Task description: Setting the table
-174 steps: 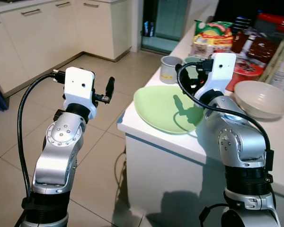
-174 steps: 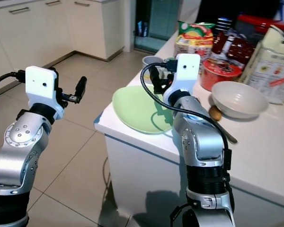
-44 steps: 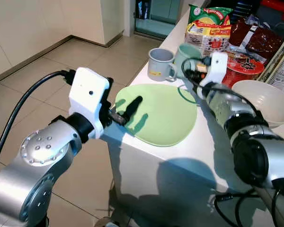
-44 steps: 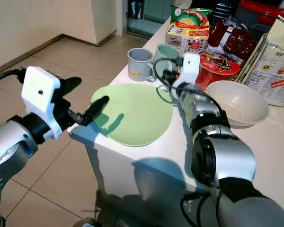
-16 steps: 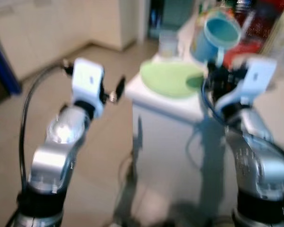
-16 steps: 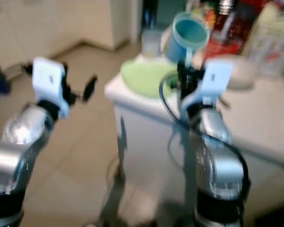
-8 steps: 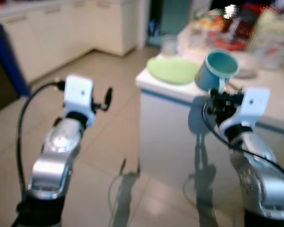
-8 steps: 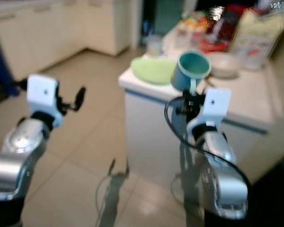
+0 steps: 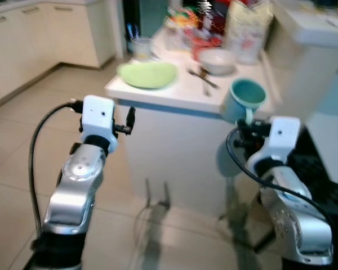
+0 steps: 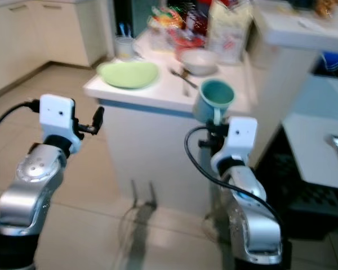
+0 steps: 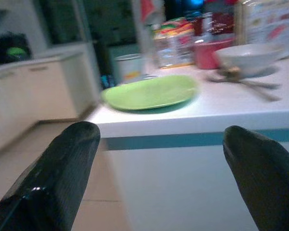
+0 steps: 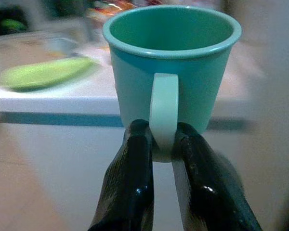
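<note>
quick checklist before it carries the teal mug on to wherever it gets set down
1. Right pincer shut on the teal mug handle: ok.
2. Mug upright, mouth up: ok.
3. Mug contents: looks empty, ok.
4. Left pincer open and holding nothing: ok.
5. Mug clear of the white counter with the green plate: ok.
6. Set-down spot chosen: cannot tell.

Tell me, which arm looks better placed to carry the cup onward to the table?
The right, I'd judge. Its tool is already shut on the teal cup by the handle, holding it upright. The left tool is open, holding nothing, away from the cup.
</note>
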You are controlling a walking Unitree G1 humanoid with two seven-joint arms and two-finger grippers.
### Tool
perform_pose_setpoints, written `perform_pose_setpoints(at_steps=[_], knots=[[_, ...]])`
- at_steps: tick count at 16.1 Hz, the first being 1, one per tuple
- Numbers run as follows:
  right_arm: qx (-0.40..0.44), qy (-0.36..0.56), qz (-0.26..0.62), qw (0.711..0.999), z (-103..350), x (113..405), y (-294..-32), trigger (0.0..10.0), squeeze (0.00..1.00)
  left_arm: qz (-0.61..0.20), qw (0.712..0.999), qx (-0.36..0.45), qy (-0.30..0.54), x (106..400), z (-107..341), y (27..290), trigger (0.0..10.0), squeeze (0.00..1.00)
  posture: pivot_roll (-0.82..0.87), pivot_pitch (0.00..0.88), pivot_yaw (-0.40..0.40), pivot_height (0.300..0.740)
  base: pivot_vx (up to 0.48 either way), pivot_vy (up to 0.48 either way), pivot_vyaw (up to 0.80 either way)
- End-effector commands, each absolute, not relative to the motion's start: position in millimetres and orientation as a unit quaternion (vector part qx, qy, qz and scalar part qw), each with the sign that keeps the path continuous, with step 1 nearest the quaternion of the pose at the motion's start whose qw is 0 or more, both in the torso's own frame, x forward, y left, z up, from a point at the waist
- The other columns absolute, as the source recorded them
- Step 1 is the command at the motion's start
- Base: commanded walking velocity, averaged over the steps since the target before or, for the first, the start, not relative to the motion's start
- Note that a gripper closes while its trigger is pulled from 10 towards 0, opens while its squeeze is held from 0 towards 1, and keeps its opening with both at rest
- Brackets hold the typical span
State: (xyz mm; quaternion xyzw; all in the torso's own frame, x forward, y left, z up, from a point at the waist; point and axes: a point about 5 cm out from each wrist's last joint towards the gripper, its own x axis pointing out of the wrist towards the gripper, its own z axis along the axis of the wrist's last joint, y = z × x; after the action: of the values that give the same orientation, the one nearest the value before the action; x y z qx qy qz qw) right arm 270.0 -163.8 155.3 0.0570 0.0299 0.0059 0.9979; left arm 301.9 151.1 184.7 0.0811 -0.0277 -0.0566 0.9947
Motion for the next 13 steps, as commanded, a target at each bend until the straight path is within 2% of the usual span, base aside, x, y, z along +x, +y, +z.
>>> perform_pose_setpoints(at_steps=[1,13], knots=[[0.053,0.020,-0.015,0.998,159.5,273.2,-168.3,10.0,0.00,-0.050,0.994,0.087,-0.046,304.8,194.0,151.2,10.0,0.00,0.01,0.000,0.007,0.740,0.000,-0.461,0.00],[0.039,0.018,-0.028,0.999,161.7,281.7,-173.2,10.0,0.00,-0.069,0.991,0.106,-0.051,304.4,192.8,142.3,10.0,0.00,0.01,0.000,0.004,0.740,0.000,-0.462,0.00]])
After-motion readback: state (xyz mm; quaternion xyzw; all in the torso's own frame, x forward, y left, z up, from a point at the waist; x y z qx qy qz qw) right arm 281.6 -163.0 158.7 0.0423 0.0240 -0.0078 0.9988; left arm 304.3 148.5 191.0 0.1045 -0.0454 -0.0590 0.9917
